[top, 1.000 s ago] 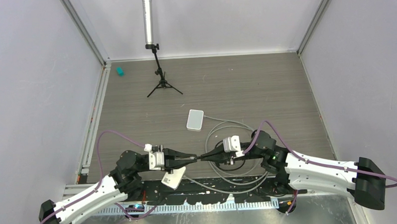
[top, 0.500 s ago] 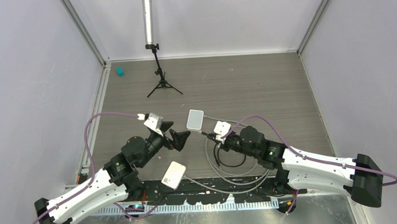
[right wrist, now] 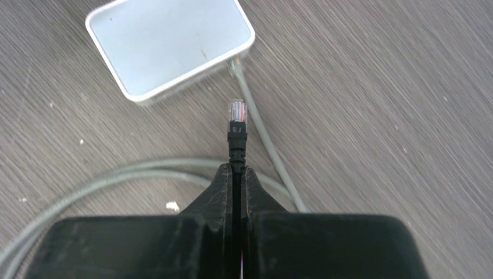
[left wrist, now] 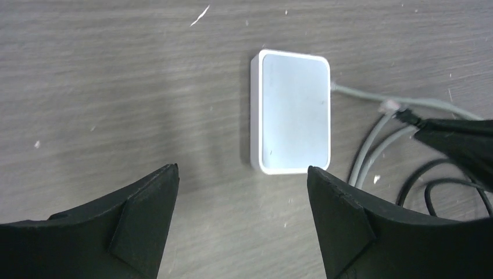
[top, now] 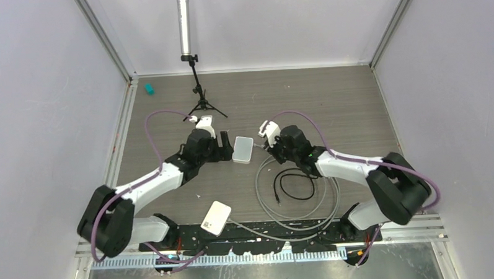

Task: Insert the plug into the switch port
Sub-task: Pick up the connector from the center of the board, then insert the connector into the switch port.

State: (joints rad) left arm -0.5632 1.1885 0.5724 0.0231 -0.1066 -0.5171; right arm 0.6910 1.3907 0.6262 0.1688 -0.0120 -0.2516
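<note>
Right gripper pinches the limp black cable just behind its small rigid plug, near the light, probably slide-prone switch, faced by the wide-open left gripper.

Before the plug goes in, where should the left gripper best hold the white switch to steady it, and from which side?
Probably by its two short ends, coming straight down from above. The switch lies flat, and its long edge towards the right gripper carries the grey cable and faces the plug, so that edge should stay free. The open left gripper would need to turn.
</note>
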